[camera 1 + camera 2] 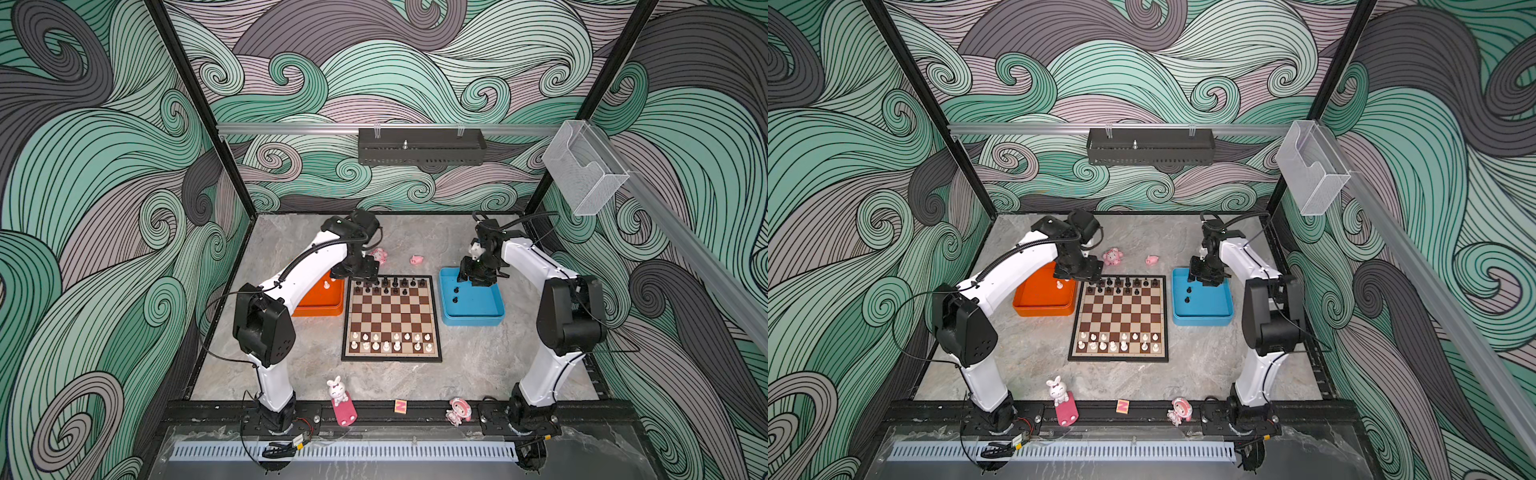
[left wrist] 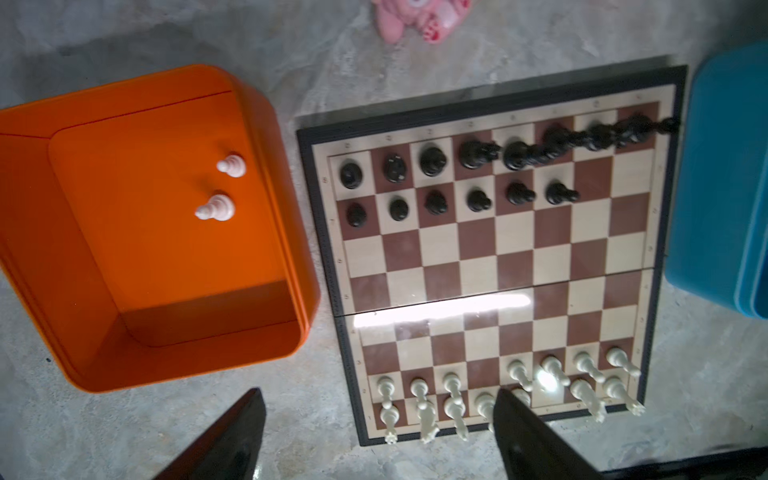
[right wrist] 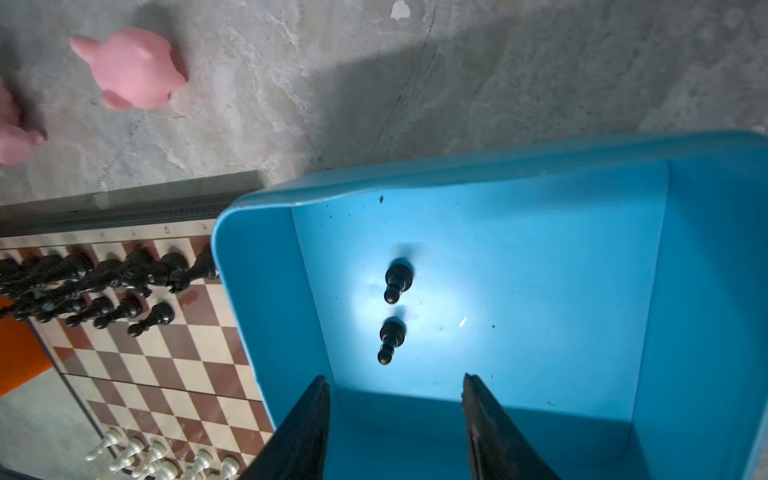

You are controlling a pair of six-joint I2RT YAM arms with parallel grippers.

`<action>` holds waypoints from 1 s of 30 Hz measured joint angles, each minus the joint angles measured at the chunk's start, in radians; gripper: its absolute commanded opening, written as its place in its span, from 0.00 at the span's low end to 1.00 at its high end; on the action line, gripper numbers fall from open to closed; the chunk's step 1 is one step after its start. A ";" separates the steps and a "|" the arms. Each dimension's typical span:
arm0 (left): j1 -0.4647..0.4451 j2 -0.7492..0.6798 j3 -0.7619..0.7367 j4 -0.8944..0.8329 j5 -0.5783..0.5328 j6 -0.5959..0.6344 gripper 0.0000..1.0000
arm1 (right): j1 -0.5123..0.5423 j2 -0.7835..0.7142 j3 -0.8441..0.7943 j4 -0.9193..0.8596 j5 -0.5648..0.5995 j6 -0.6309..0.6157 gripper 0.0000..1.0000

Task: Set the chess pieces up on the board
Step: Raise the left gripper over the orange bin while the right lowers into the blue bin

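Jaws of right gripper stand moderately apart and hold nothing. They hang above the blue tray, with two black pawns just ahead of them, both apparently upright, one behind the other and close together on the tray floor. Step in hand, by judgement: fetching a black pawn. To do it well, the jaws should come down astride the nearer pawn alone and close on its narrow neck so the base hangs plumb. They should then rise straight until clear of the tray wall before crossing to the board. The closeness of the second pawn is the chief risk, since a jaw could topple it. Jaws of left gripper are wide apart and likewise empty. In both top views it hangs over the board's far corner beside the orange tray, in which two white pawns stand nearer the side that faces the board. Board lies flat between the two trays, apart from each. Black pieces fill the far rank, and six pawns stand before them, leaving the two squares nearest the blue tray bare: probable destinations. White pieces occupy the two near ranks with gaps; glare and the gripper hide the exact count. All are small turned figures, slim above a broader base, so each should stand firm if set down squarely and released only after contact.
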 measured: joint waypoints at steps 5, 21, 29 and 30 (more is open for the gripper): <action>0.142 0.000 -0.029 0.013 0.032 0.033 0.88 | 0.018 0.083 0.042 0.004 0.032 0.000 0.44; 0.258 0.052 -0.032 0.053 0.079 0.062 0.88 | 0.050 0.208 0.098 0.007 0.091 0.000 0.26; 0.265 0.068 -0.032 0.059 0.090 0.065 0.88 | 0.051 0.214 0.103 0.005 0.099 0.000 0.22; 0.266 0.069 -0.032 0.059 0.091 0.065 0.88 | 0.051 0.214 0.105 0.003 0.102 0.000 0.22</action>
